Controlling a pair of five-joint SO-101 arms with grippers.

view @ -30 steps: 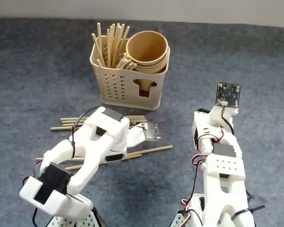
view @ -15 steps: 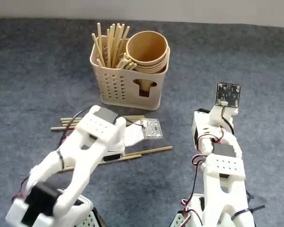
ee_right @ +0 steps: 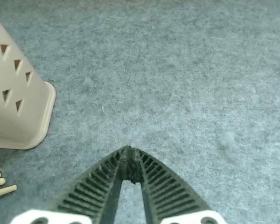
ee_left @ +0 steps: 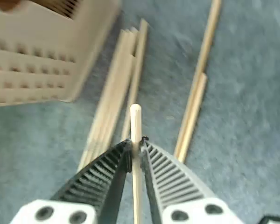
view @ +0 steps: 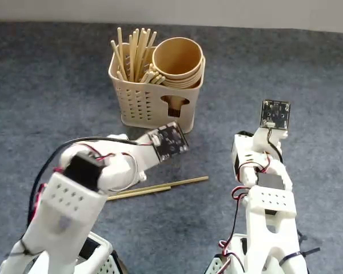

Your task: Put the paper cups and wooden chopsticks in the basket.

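Note:
The beige slotted basket (view: 154, 105) stands at the back of the carpet. It holds stacked paper cups (view: 178, 60) and several upright wooden chopsticks (view: 134, 54). My left arm (view: 97, 174) rises in front of it. In the left wrist view my left gripper (ee_left: 136, 142) is shut on a single chopstick (ee_left: 136, 116), held above a bundle of chopsticks (ee_left: 114, 98) lying beside the basket (ee_left: 32, 60). Two more chopsticks (view: 160, 187) lie on the carpet, also seen as chopsticks (ee_left: 198, 93) in the left wrist view. My right gripper (ee_right: 129, 164) is shut on nothing, low over bare carpet.
Grey carpet covers the table. My right arm (view: 266, 188) stays at the right, well away from the basket. A basket corner (ee_right: 18, 107) and a few chopstick tips (ee_right: 0, 181) lie near the edge of the right wrist view.
My left arm has lifted off the chopsticks on the carpet and turned, its wrist now higher and closer to the basket. The right arm has not moved.

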